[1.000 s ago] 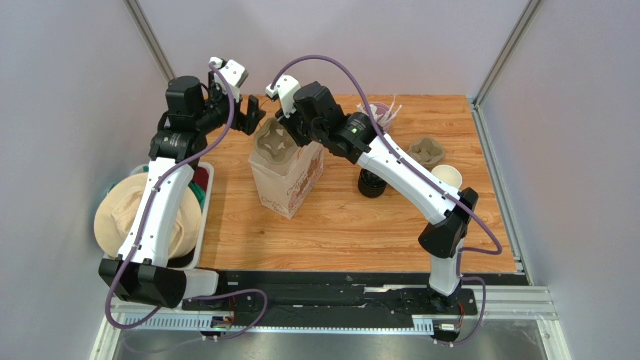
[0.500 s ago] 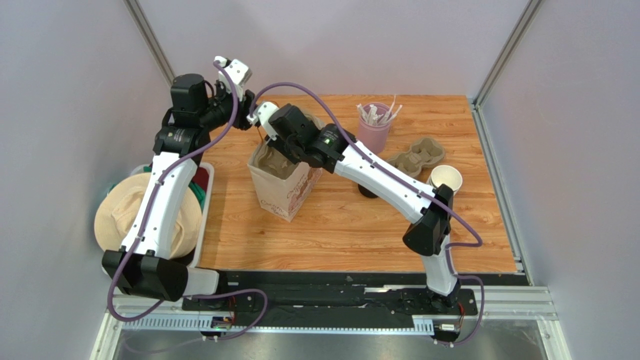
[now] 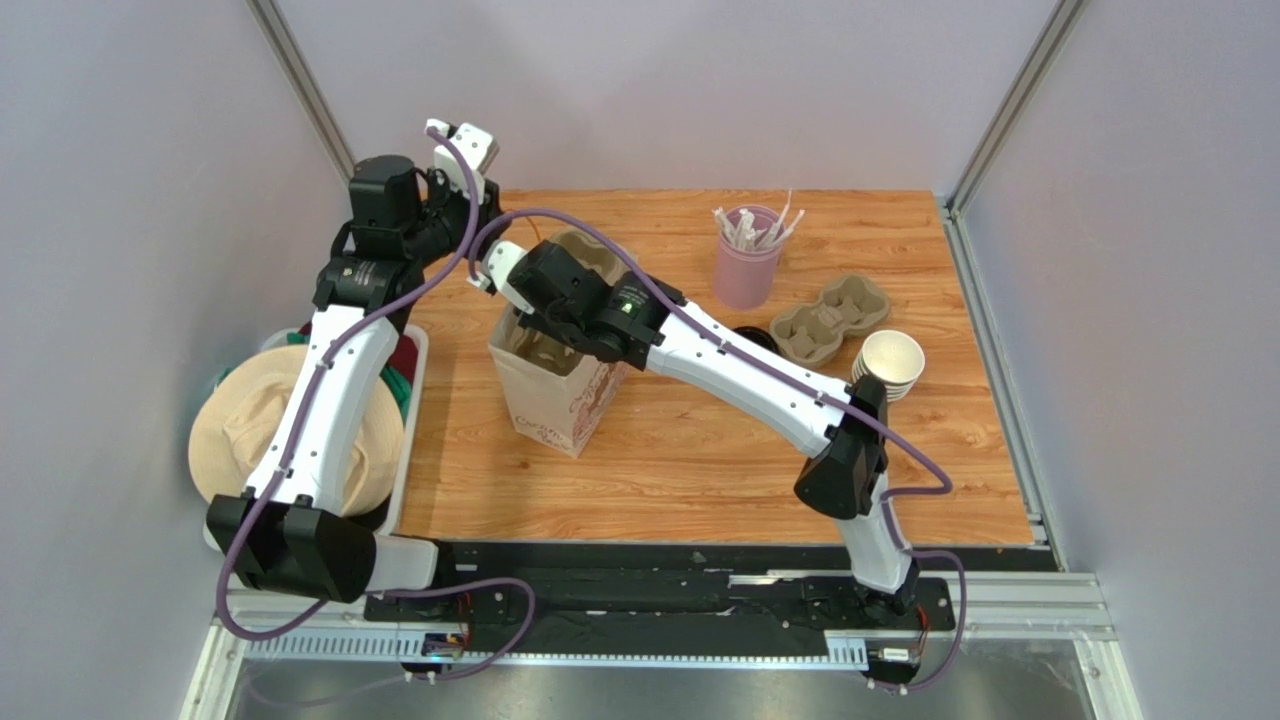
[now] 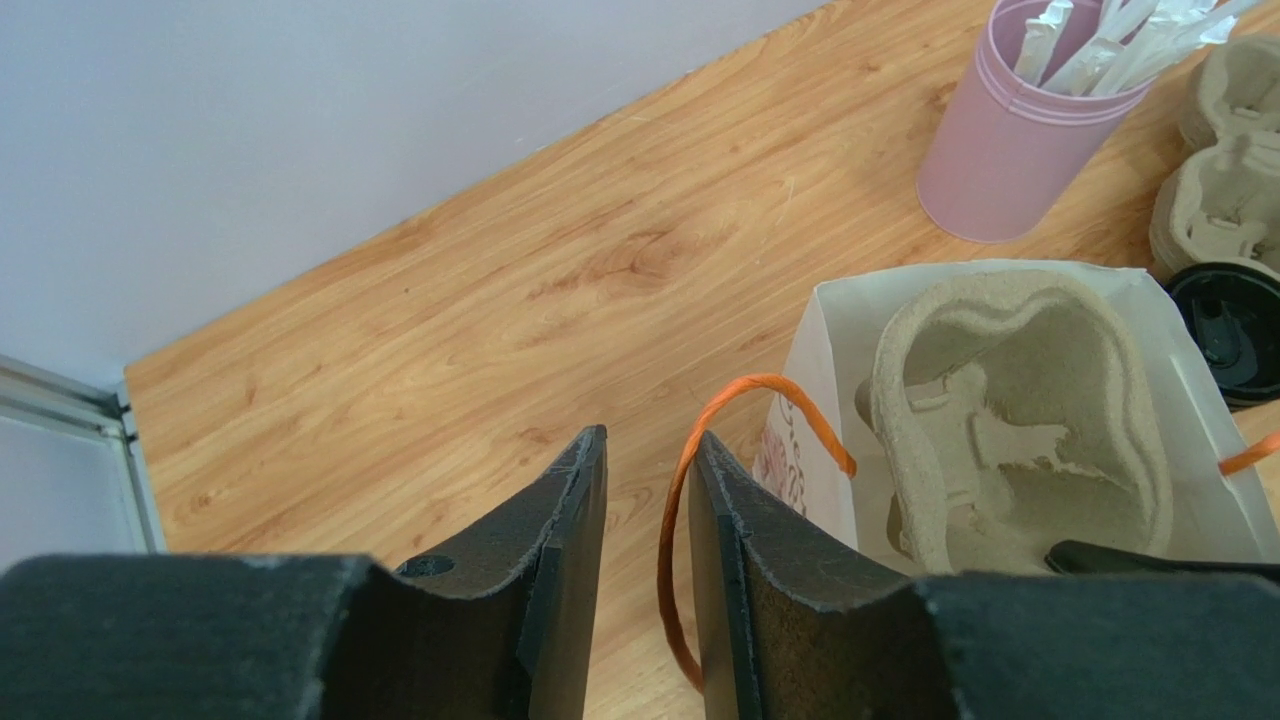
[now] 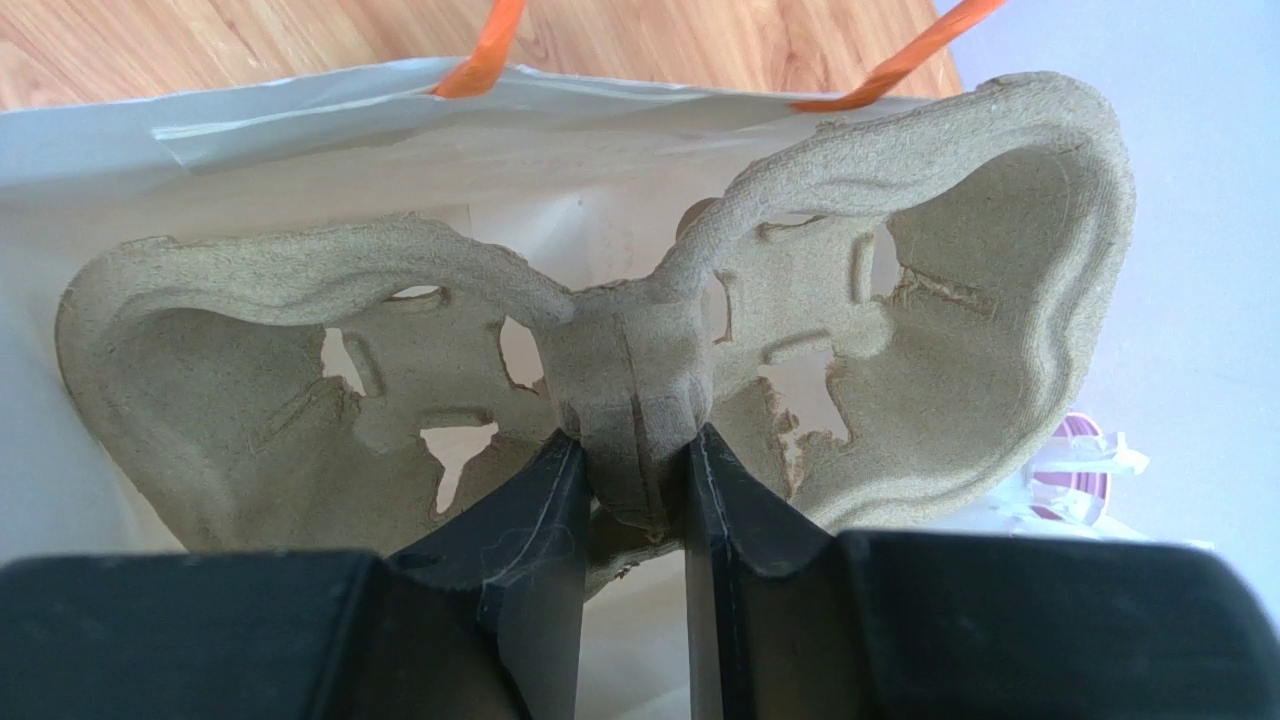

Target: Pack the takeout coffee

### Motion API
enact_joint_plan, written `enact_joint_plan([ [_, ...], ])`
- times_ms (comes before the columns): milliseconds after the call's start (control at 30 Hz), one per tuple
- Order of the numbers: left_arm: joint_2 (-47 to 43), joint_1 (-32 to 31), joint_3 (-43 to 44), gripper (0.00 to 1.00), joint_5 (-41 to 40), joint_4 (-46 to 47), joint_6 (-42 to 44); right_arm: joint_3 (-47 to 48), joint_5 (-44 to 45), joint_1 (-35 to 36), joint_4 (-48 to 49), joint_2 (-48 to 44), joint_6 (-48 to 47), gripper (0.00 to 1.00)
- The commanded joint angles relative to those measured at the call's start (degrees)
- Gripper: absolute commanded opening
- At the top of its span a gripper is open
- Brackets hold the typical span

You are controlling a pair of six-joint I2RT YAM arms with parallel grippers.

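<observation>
Right pincer (image 5: 631, 450) clamps the pulp carrier (image 5: 902, 300) inside the bag (image 3: 549, 405); lidded coffee (image 4: 1232, 323) stands upright just right of it, nearer this arm.

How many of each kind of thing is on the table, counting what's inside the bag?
Paper bag: 1
Pulp cup carriers: 2
Pink cup of sticks: 1
Stack of paper cups: 1
Lidded coffee cup: 1
Total: 6

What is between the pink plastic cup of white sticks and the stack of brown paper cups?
A grey-brown moulded-pulp cup carrier, empty, lies between them on the wood. The top external view shows it plainly.
</observation>
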Motion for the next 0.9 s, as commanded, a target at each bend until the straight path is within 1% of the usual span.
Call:
enact_joint_plan([
  [0,-1.6,0.0,-0.8,0.36,-0.3,2.9,-2.0,2.9,0.8,0.2,-2.2,1.1,-0.7,0.25],
  [367,-3.6,0.0,-4.8,0.35,0.8,6.1,-3.6,4.5,-3.8,0.2,-5.6,2.9,0.9,0.25],
  [500,-4.3,0.0,-5.5,0.31,0.3,6.2,-4.2,4.4,-6.3,0.2,-6.6,3.7,2.0,0.25],
  [767,-5.3,0.0,-6.2,0.3,-1.0,6.0,-4.7,3.8,-10.0,-0.1,-7.1,5.0,2.3,0.25],
  [867,-5.5,0.0,-6.6,0.23,-3.0,5.8,-4.7,3.3,-10.9,-0.4,-7.0,5.2,2.5,0.24],
])
